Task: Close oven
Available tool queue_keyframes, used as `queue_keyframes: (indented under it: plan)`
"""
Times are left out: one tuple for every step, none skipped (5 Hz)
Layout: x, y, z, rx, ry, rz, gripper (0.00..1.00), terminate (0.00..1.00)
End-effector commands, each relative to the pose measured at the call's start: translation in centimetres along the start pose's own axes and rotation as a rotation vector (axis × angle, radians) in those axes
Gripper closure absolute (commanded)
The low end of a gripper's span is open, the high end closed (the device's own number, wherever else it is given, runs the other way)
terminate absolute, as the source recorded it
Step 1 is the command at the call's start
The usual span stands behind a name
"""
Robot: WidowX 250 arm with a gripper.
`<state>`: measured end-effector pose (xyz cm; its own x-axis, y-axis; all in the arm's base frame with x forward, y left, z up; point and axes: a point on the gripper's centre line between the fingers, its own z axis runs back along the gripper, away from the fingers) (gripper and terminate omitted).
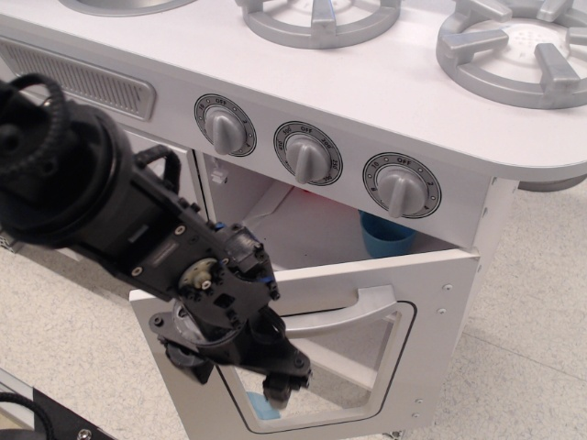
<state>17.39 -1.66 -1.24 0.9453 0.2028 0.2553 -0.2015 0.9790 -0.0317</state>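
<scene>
Nearest the camera, the black robot arm (101,211) reaches in from the left and bends down in front of the oven door (367,339). Its claw (280,385) hangs low against the door's clear window (348,357), just below the left end of the grey curved handle (353,312); its fingers are spread wide apart. The oven door stands partly open, swung outward from its right-hand edge, its top rim well clear of the front panel. Behind it, inside the oven (303,225), a blue cup (385,236) sits at the right. Above the opening, three grey knobs (309,153) line the front panel, and grey burner rings (518,50) lie on the white stove top (367,82) farthest back.
</scene>
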Motion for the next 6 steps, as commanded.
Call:
queue_keyframes:
  plan:
    - [3.8,0.1,-0.3,0.011,-0.072,0.114,0.0,0.0]
    - [4.7,0.0,0.0,0.027,-0.109,0.12,0.0,0.0]
    - [5.9,0.1,0.1,0.027,-0.137,0.133,0.0,0.0]
    - [7.8,0.3,-0.3,0.045,-0.181,0.168,0.0,0.0]
    - [9.2,0.6,-0.9,0.059,-0.184,0.187,0.0,0.0]
    - [9.8,0.7,-0.8,0.055,-0.187,0.194,0.0,0.0]
